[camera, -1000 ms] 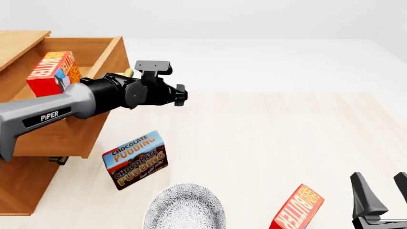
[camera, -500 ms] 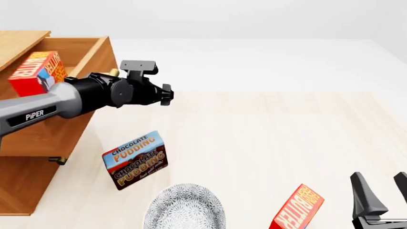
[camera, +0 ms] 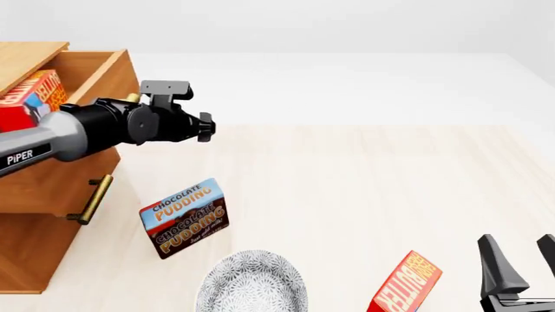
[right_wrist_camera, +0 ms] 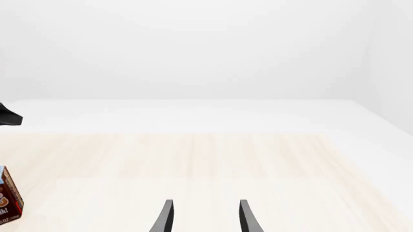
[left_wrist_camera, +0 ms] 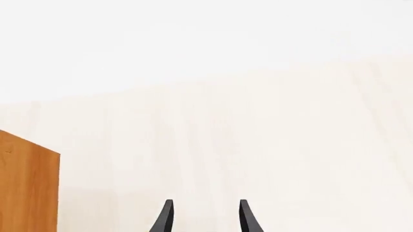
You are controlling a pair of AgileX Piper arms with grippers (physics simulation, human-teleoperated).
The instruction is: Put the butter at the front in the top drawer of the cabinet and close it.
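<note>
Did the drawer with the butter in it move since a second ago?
Yes. The top drawer has slid left, further into the cabinet, carrying the butter with it. The Chocolate Pudding box has stayed put.

Bright, even, shadowless simulator light; every view sharp, without glare, blur or edge distortion.

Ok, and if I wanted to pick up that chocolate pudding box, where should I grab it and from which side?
Take the Chocolate Pudding box near its top edge, coming down from above. It stands upright, broad printed face toward the camera, and looks thin front to back, so fingers probably close best across that depth.
</note>
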